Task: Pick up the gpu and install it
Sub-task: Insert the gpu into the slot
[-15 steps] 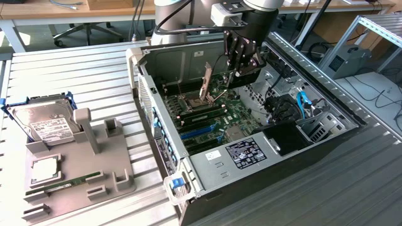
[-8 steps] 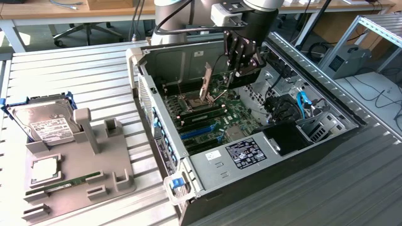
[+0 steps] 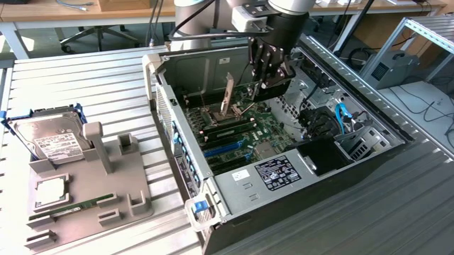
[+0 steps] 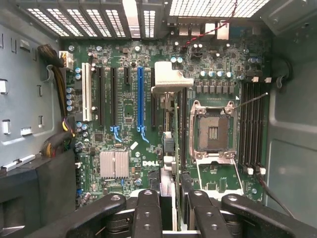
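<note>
The gripper (image 3: pixel 273 79) hangs inside the open case (image 3: pixel 186 159), closed on the gpu (image 3: pixel 228 98), which it holds edge-on above the board (image 3: pixel 255 133). In the exterior view the card's silvery bracket runs from 12 to 6 o'clock, its lower end just above the board near the socket (image 3: pixel 223 114). In the wrist view the fingers (image 4: pixel 147 208) pinch the card from both sides, and its long axis runs from 6 to 12 o'clock, the white bracket end (image 4: pixel 171 79) toward the case's rear grille. It hangs between the blue slot (image 4: pixel 140 101) at 9 o'clock of it and the socket at 3 o'clock.

Room is tight: the rear wall stands at 12 o'clock of the card in the wrist view, and the side walls close in at 9 and 3. The top of the case is open.

The case lies on a ribbed metal table (image 3: pixel 85 79). At 9 o'clock in the exterior view a grey fixture (image 3: pixel 106 175) holds a hard drive (image 3: pixel 46 135) and a memory stick (image 3: pixel 82 206), well apart from the case.
</note>
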You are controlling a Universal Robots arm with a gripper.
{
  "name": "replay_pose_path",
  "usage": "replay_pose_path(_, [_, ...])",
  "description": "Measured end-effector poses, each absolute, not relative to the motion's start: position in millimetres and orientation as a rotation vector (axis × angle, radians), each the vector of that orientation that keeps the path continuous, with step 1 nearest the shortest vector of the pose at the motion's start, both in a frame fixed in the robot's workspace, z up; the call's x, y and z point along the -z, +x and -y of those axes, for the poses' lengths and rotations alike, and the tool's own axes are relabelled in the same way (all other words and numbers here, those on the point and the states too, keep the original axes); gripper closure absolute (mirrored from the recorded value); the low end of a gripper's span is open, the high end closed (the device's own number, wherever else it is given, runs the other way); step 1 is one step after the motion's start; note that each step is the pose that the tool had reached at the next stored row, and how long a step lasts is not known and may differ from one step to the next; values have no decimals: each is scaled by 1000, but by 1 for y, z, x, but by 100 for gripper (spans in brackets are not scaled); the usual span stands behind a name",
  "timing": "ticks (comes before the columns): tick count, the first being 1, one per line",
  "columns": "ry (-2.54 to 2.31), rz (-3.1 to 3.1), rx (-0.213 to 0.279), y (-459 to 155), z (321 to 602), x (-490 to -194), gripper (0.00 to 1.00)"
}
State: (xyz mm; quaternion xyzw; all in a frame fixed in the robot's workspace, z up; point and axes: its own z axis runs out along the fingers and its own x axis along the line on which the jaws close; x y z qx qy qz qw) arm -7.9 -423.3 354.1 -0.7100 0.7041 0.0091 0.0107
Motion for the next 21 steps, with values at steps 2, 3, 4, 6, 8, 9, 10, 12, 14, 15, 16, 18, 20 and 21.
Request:
replay_pose_path(2, [-2215, -2197, -29, -10, 423, -353, 73])
replay_pose_path(3, [-2215, -2197, -29, -10, 423, -351, 73])
replay_pose_path(4, [-2215, -2197, -29, -11, 423, -350, 73])
replay_pose_path(6, [-2215, -2197, -28, -13, 423, -346, 73])
replay_pose_path(8, [-2215, -2197, -29, -15, 423, -343, 73])
replay_pose_path(9, [-2215, -2197, -29, -15, 423, -343, 73])
replay_pose_path(10, [-2215, -2197, -29, -15, 423, -342, 73])
replay_pose_path(12, [-2215, -2197, -28, -15, 423, -342, 73])
replay_pose_path(14, [-2215, -2197, -29, -16, 423, -342, 73])
replay_pose_path(15, [-2215, -2197, -29, -16, 423, -341, 73])
replay_pose_path(16, [-2215, -2197, -29, -16, 423, -341, 73])
replay_pose_path(18, [-2215, -2197, -28, -16, 423, -341, 73])
replay_pose_path(20, [-2215, -2197, -28, -16, 423, -340, 73])
replay_pose_path(21, [-2215, -2197, -29, -17, 423, -340, 73])
